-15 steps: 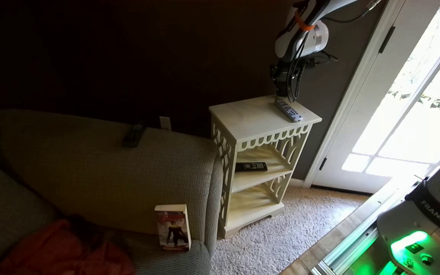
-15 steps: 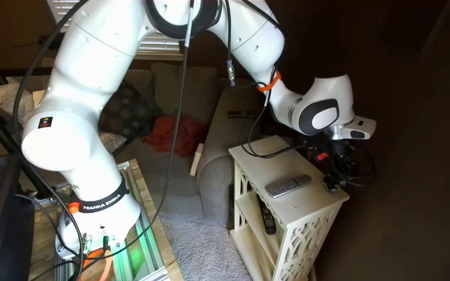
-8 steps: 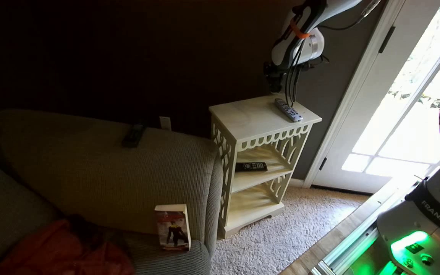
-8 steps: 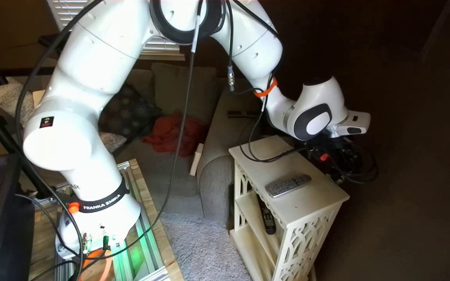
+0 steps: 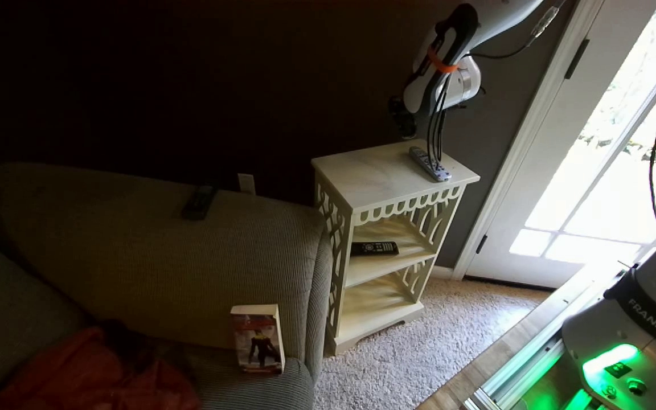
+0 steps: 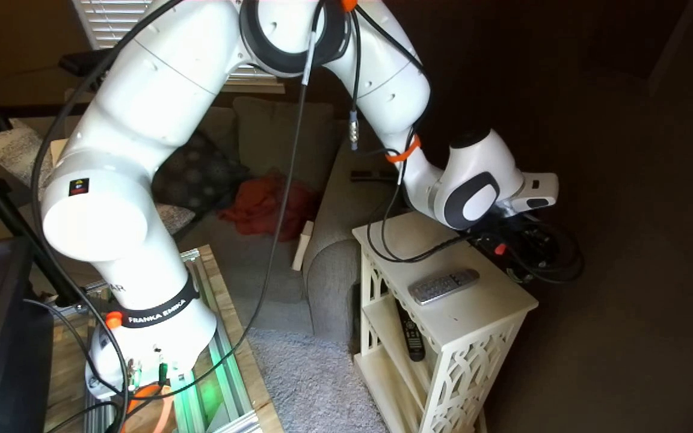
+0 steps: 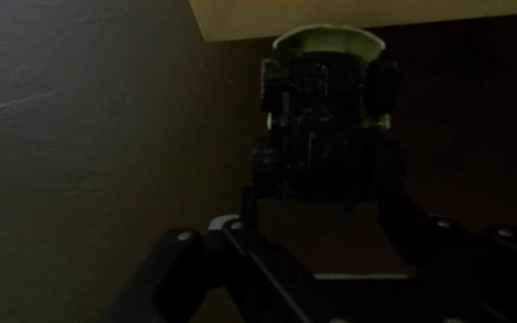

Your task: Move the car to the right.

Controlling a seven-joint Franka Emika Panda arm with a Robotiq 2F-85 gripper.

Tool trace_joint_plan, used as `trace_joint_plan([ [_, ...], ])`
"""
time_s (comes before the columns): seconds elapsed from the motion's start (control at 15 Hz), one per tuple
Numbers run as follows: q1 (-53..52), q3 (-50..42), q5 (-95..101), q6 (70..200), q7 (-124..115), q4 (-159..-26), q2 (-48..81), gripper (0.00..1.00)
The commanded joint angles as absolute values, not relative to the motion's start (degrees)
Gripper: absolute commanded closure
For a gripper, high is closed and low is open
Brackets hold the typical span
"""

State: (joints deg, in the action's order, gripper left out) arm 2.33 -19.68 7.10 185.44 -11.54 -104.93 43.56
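The car [image 7: 326, 103] is small and dark with pale green body edges. In the wrist view its underside with black wheels faces the camera. My gripper [image 7: 319, 197] is shut on the car's near end, a finger on each side. The car's far end is by the edge of the cream tabletop [image 7: 357, 18]; whether it touches cannot be told. In both exterior views the dark gripper [image 5: 403, 122] [image 6: 527, 258] is at the back edge of the cream tabletop [image 5: 373, 171] [image 6: 418, 240], slightly above it and tilted. The car cannot be made out there.
A grey remote [image 5: 426, 162] [image 6: 443, 285] lies on the tabletop, with arm cables hanging near it. A black remote [image 5: 374, 248] lies on the shelf below. A sofa arm [image 5: 237, 245] with a dark remote [image 5: 198, 202] stands beside the table. A dark wall is behind.
In an exterior view the gripper has risen from the tabletop's back edge and moved left, tilting more. The wrist has swung down and the elbow has shifted. The remotes have not moved.
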Motion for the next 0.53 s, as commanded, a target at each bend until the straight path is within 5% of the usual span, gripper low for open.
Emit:
trace_joint_plan([
  [0.0, -0.90, -24.03, 6.31, 194.66, -12.49, -106.24, 46.73, 0.56],
  [0.47, -0.53, -21.63, -2.40, 202.54, -3.78, -107.60, 49.51, 0.56],
])
